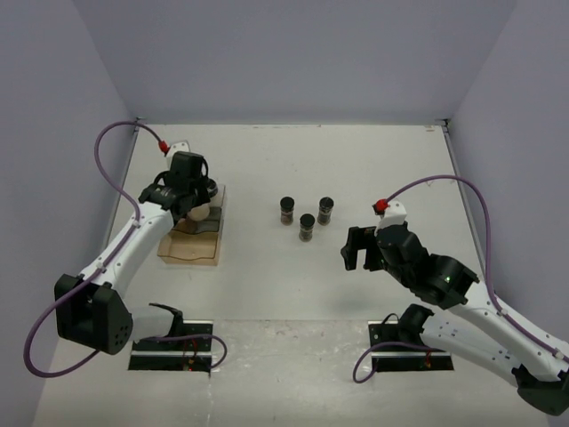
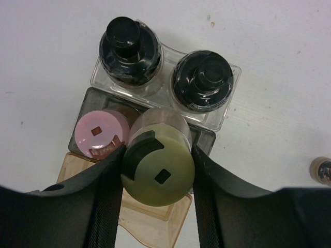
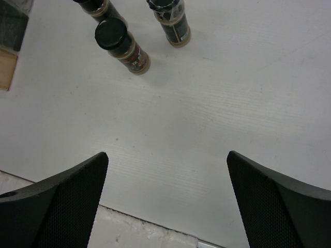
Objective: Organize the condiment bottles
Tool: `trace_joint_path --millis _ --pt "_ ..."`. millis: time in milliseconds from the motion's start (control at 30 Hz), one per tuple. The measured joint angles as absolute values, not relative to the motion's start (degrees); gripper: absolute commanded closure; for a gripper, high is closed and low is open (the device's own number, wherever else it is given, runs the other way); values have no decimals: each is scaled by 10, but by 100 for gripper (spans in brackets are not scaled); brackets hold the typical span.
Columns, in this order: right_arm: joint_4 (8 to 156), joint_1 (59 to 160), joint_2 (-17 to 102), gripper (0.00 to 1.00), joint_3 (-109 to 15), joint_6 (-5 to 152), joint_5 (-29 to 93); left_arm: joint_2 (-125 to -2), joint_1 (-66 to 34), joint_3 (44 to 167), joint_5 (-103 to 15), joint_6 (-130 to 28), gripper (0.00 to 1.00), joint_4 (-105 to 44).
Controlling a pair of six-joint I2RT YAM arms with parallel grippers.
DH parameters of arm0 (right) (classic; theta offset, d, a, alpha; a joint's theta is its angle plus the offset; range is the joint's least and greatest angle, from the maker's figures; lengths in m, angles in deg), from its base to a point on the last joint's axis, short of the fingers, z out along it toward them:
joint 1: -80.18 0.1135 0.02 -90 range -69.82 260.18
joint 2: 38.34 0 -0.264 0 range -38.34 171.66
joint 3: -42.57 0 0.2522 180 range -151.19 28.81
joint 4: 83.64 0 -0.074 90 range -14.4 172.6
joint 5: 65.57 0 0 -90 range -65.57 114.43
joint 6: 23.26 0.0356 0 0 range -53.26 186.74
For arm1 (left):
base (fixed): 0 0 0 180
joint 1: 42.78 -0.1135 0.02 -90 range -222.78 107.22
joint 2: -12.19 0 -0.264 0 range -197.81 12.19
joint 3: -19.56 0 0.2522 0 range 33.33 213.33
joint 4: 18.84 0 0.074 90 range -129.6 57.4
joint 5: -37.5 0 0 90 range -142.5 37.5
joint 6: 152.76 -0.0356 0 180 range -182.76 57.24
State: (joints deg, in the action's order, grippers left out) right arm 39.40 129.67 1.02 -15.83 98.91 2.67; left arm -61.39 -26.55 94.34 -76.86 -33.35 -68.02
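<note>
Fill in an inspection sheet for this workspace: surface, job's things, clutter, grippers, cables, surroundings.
Surface: white tabletop, flat.
Job's things: three black-capped clear glass jars standing mid-table; two more black-capped jars in the tiered clear-and-wooden rack, plus a pink-lidded jar.
Clutter: nothing seen.
Grippers: left gripper shut on the olive-yellow-lidded jar at the rack; right gripper open, empty, short of the three jars.
Cables: purple cables loop from both arms.
Surroundings: plain pale walls on three sides.
</note>
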Motion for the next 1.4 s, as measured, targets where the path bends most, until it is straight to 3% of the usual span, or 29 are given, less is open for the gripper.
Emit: trace_joint_path --millis 233,333,500,600,833,967,1200,1400 --pt "394 1297 10 1 -158 989 27 -625 -266 900 -748 -332 100 -661" --pt "394 1297 10 1 -158 989 27 -626 -266 886 -741 -332 85 -659" --pt "394 1297 10 1 -158 989 27 -627 -266 875 -735 -332 45 -646" --pt "394 1297 10 1 -158 989 27 -627 -266 870 -735 -332 35 -643" --pt "394 1298 10 1 -158 989 27 -627 -266 869 -726 -333 21 -634" --pt "394 1300 10 1 -158 989 27 -615 -260 869 -714 -335 3 -634" --pt "394 1300 8 1 -158 989 25 -588 -80 926 -719 -336 0 -619" --pt "394 1300 -14 1 -157 991 24 -730 23 1028 -734 -348 4 -586"
